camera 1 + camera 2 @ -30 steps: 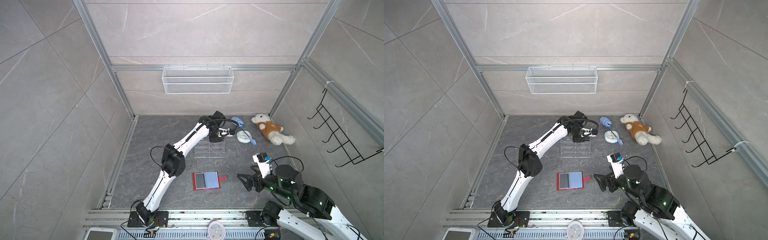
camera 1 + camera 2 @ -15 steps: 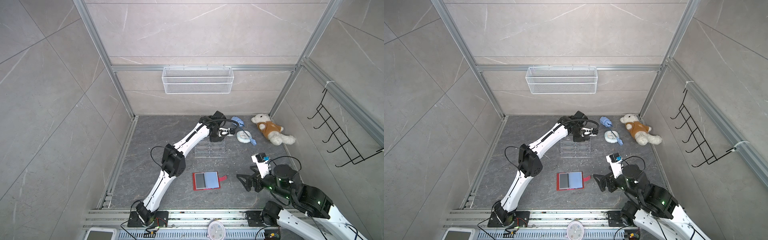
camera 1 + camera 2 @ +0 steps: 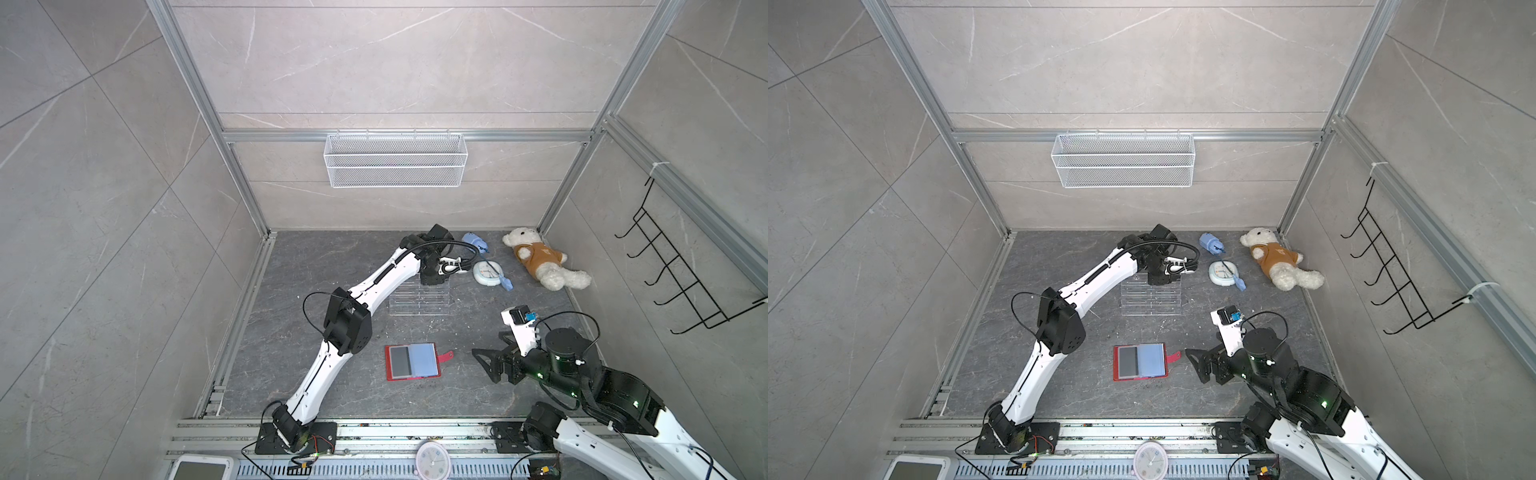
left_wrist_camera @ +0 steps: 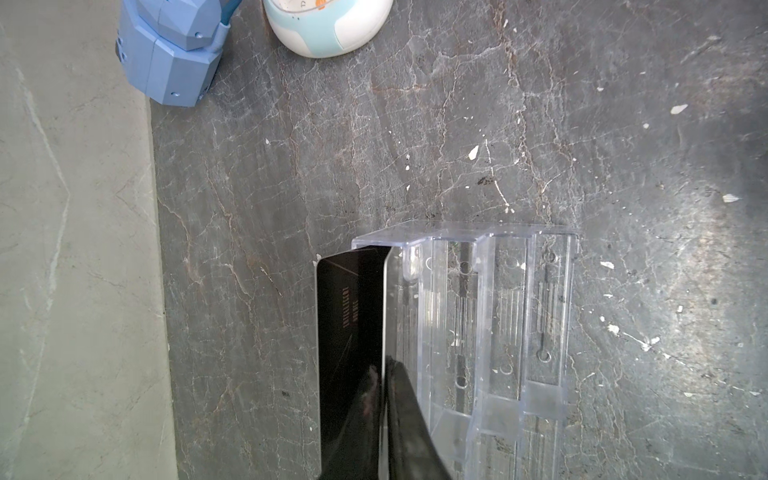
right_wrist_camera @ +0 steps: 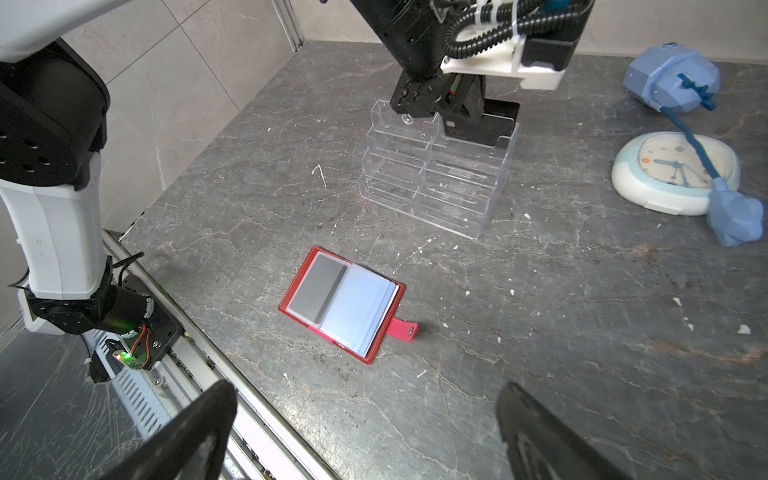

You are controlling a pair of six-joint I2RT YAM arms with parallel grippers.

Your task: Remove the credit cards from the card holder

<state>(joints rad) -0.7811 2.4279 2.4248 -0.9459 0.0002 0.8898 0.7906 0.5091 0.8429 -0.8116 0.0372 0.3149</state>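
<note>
Card holder (image 3: 415, 360) (image 3: 1142, 360): both top views, open on the desk (image 3: 307, 266), apart from the acrylic stand's (image 3: 419, 301) low front.
Left pincer (image 4: 384, 374): left wrist view, finger (image 4: 405, 415) against a black credit card (image 4: 347, 332) at the stand's tallest tier; grip cannot be told.
Right pincer (image 5: 365, 432): right wrist view, spread wide, empty, before the stand.
Credit card: likely light, stiff, slick; pinch a free edge.

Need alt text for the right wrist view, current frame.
A red card holder lies open on the dark floor, a grey card in one clear sleeve. Behind it the left gripper reaches into the top tier of a clear acrylic stand, where black credit cards stand. The right gripper is open in the foreground.
</note>
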